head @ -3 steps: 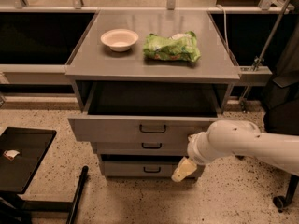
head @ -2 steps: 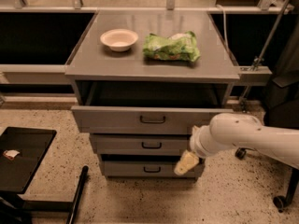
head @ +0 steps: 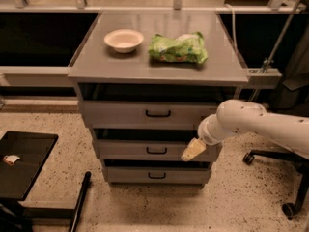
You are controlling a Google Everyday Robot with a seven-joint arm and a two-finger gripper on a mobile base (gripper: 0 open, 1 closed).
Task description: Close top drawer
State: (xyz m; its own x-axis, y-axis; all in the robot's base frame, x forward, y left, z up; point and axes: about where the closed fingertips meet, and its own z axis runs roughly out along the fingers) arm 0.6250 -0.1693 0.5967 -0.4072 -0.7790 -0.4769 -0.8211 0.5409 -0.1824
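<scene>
Gripper (head: 193, 150) before middle drawer (head: 125, 150), top drawer (head: 120, 114) further in — nearly shut

The top drawer (head: 116, 114) is finished in plain grey, its handle (head: 158, 113) dark. The cream hand (head: 193, 150), on a white arm (head: 251, 124), is seen before the grey middle drawer (head: 125, 150). A pale bowl (head: 123, 39) and a green bag (head: 178, 48) are carried by the grey table (head: 96, 67); the floor (head: 241, 197) is speckled.

Smooth white tubular arm (head: 263, 124), rounded elbow, pale cream end effector (head: 193, 150) at its tip.
</scene>
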